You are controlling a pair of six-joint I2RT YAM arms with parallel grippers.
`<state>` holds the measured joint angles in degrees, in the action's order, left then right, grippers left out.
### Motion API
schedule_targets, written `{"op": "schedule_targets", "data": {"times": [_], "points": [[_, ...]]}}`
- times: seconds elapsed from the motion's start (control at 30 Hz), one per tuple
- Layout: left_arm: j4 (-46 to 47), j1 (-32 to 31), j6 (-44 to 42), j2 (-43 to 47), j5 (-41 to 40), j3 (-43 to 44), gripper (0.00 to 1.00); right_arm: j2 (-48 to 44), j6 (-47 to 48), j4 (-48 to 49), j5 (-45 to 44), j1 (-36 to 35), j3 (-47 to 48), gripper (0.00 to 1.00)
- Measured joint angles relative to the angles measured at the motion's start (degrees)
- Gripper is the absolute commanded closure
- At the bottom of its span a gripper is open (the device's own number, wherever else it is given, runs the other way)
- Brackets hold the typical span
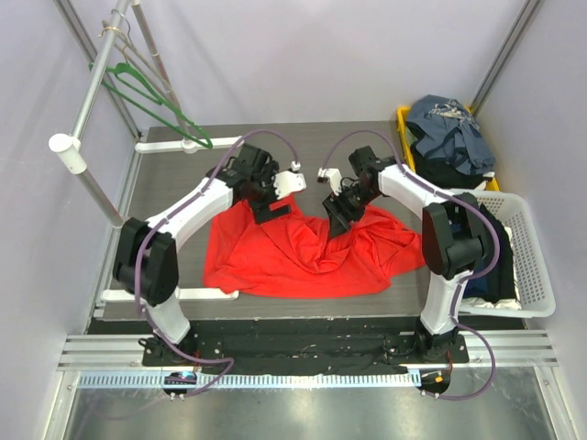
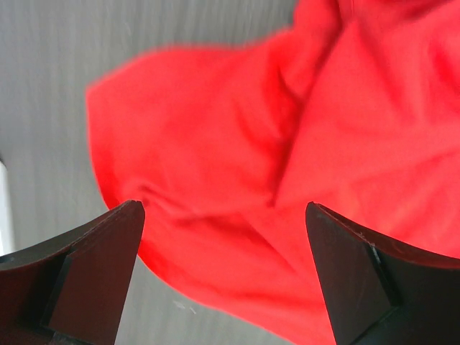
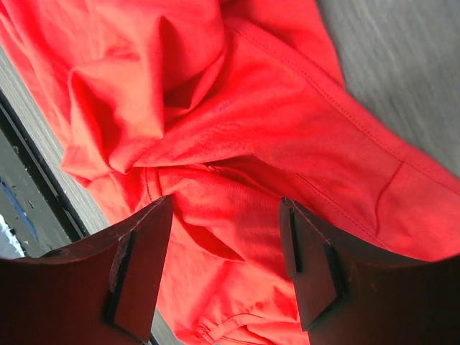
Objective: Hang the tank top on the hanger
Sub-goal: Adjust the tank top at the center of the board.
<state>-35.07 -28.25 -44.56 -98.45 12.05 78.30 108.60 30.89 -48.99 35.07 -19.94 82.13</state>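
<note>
Crumpled red tank top (image 1: 303, 255) on the counter (image 1: 183, 188); left tool (image 2: 223, 207) and right tool (image 3: 226, 202) hover above it, both open.

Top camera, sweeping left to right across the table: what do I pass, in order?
Green hanger → left gripper → right gripper → white basket. The red tank top spans under both grippers, so it is left out.
</note>
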Motion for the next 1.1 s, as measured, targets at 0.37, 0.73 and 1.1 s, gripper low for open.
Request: {"op": "schedule_targets", "data": {"times": [0.37, 0.73, 1.1], "points": [[0.2, -5.4, -5.0, -10.6, 8.0, 8.9, 0.0, 1.9, -3.2, 3.8, -2.2, 0.0, -1.7, 0.29], [-7.8, -6.9, -10.2, -14.5, 18.2, 14.0, 0.04, 4.7, -4.5, 5.7, -3.4, 0.6, -3.1, 0.35], [-10.5, -9.9, -10.5, -19.1, 18.2, 14.1, 1.0, 5.9, -5.6, 7.2, -3.3, 3.0, -3.4, 0.92]]}}
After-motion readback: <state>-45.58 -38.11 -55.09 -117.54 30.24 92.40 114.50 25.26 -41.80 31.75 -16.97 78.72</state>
